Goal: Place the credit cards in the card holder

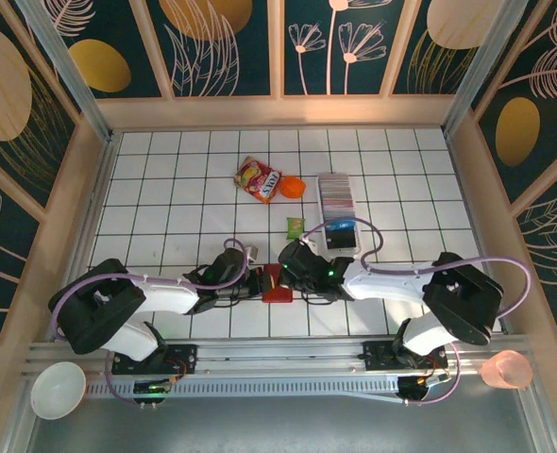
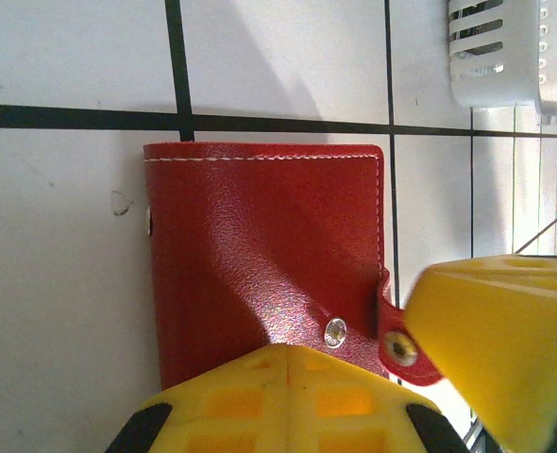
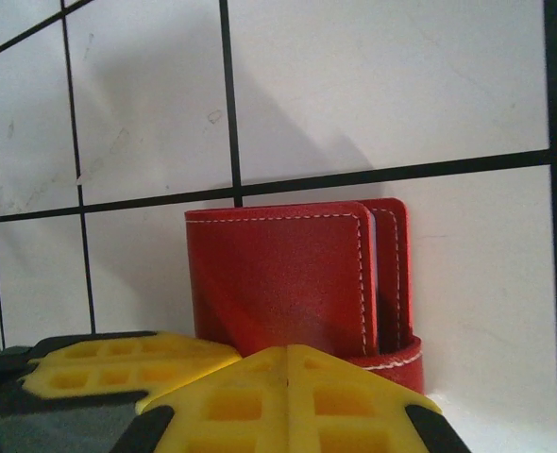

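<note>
The red card holder (image 1: 277,282) lies folded on the white tiled table between my two grippers. In the left wrist view the card holder (image 2: 260,245) has its snap tab (image 2: 400,349) loose beside the stud. My left gripper (image 1: 259,281) is shut, its yellow tip (image 2: 288,363) over the holder's near edge. My right gripper (image 1: 294,274) is shut too (image 3: 288,363), its yellow finger (image 2: 496,349) against the tab. From the right wrist the holder (image 3: 278,274) shows its bluish inner edge. The credit cards (image 1: 336,192) sit stacked in a long white tray (image 1: 343,241) behind the right arm.
A red-and-yellow snack packet (image 1: 258,179) and an orange object (image 1: 293,187) lie at the back. A small green packet (image 1: 295,226) sits just behind the grippers. A white bowl (image 1: 57,389) and a pink cup (image 1: 507,370) stand off the table's near corners. Wooden walls enclose the table.
</note>
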### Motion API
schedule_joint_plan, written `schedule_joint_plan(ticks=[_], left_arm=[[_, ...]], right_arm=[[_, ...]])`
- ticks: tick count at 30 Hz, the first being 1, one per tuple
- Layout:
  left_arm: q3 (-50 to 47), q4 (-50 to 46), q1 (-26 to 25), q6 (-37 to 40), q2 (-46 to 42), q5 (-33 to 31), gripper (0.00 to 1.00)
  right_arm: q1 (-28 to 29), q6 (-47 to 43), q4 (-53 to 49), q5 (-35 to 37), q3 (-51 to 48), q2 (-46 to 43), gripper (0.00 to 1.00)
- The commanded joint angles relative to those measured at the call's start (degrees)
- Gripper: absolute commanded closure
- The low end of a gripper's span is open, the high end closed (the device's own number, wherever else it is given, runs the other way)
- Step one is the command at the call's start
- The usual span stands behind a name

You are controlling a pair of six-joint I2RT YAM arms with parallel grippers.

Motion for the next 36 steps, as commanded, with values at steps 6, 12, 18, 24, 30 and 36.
schedule_joint_plan(ticks=[6, 12, 18, 24, 30, 36], left_arm=[[-2.8, -5.8, 0.0, 0.1, 2.0, -0.3, 1.0], [-3.3, -5.5, 0.0, -0.1, 1.7, -0.2, 1.0], [-3.6, -5.4, 0.0, -0.3, 1.4, -0.3, 1.0], [-3.3, -5.5, 0.0, -0.2, 1.5, -0.3, 1.0], [-3.5, -5.7, 0.0, -0.3, 1.2, -0.3, 1.0], [-3.2, -5.6, 0.0, -0.3, 1.7, -0.3, 1.0]], right_arm=[[1.2, 2.1, 3.2, -0.2, 0.4, 3.5, 1.0], [1.1, 2.4, 2.1, 1.1, 0.1, 3.7, 1.0], [1.2, 3.2, 4.6, 0.0, 0.0, 5.0, 1.0], [1.1, 5.3, 4.8, 2.2, -0.8, 4.9, 1.0], [1.2, 7.0, 4.4, 4.6, -1.4, 4.5, 1.0], [1.6, 6.5, 6.0, 3.3, -0.9, 5.1, 1.0]])
